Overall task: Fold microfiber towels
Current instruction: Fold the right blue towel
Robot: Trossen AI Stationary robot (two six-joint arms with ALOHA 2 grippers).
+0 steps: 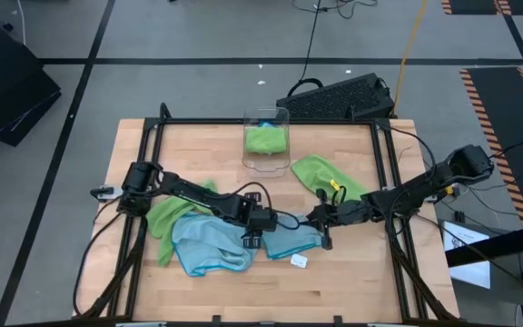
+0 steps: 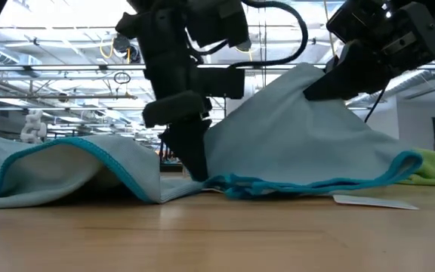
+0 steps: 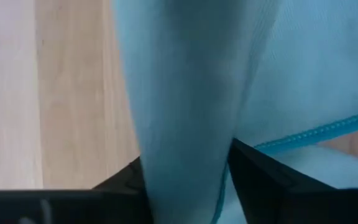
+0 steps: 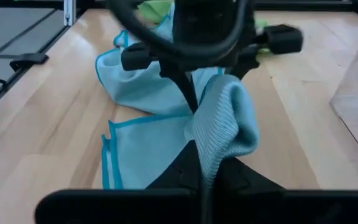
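Observation:
A light blue towel (image 1: 289,241) lies near the table's middle front, and more light blue cloth (image 1: 209,247) spreads to its left. My left gripper (image 1: 252,232) points down onto it, with a ridge of the cloth (image 3: 185,93) between its fingers. My right gripper (image 1: 320,225) is shut on a bunch of the same towel (image 4: 225,121), which rises like a tent (image 2: 293,128) in the low view. One lime green towel (image 1: 166,216) lies under my left arm and another (image 1: 325,173) lies at the right. My left gripper has an upstanding fold of the light blue towel (image 3: 188,143) between its two fingers (image 3: 260,180), which come from above, pointing down. The fold fills the gap and meets both fingers. Around it the towel rests on the table. My right gripper pinches a bunched fold of the light blue towel (image 4: 219,134) between its fingers, coming slanting from the table's right. That part is lifted clear (image 2: 308,75), and the cloth slopes down taut from it. The towel's hem (image 2: 316,183) lies on the table.
A clear plastic bin (image 1: 267,163) with a green towel (image 1: 266,139) inside stands at the far middle. A small white tag (image 1: 300,261) lies near the front. A dark case (image 1: 339,98) sits beyond the far edge. Bare wood (image 1: 370,282) shows at the front right.

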